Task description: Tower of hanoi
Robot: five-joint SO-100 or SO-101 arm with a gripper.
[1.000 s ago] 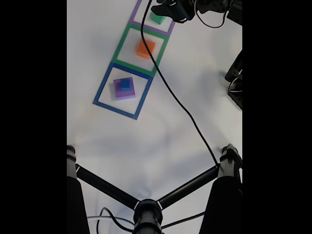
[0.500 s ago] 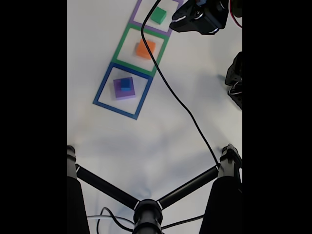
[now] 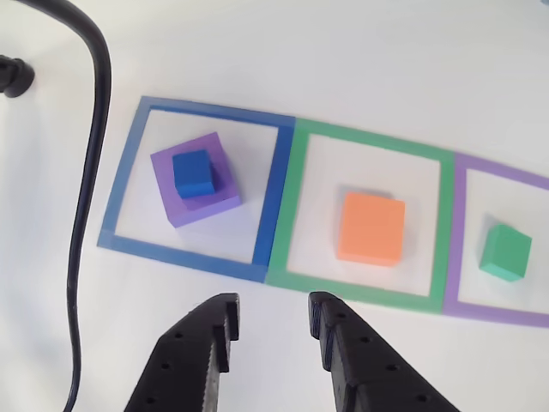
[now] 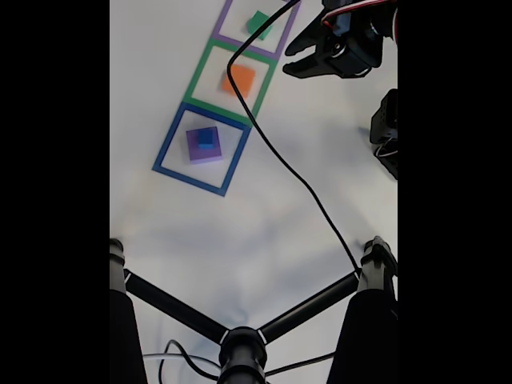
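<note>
Blue cube [image 3: 192, 172] sits on the purple slab [image 3: 196, 179] — orange block [image 3: 371, 227] and green block [image 3: 505, 251] apart; jaws spread, empty, above the counter [image 3: 343, 60].

White surface [image 3: 283, 51] carries three taped square outlines in a row: the blue outline [image 3: 120, 184] holds the flat purple foam slab [image 3: 225, 196], the green outline [image 3: 287, 215] the orange foam block [image 3: 371, 227], the purple outline [image 3: 452, 232] the green foam cube [image 3: 505, 252]. A black cable [image 4: 300, 180] trails across the surface.

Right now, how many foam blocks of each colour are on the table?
Blue block: 1, on top of the purple
Purple block: 1
Orange block: 1
Green block: 1
Total: 4
</note>
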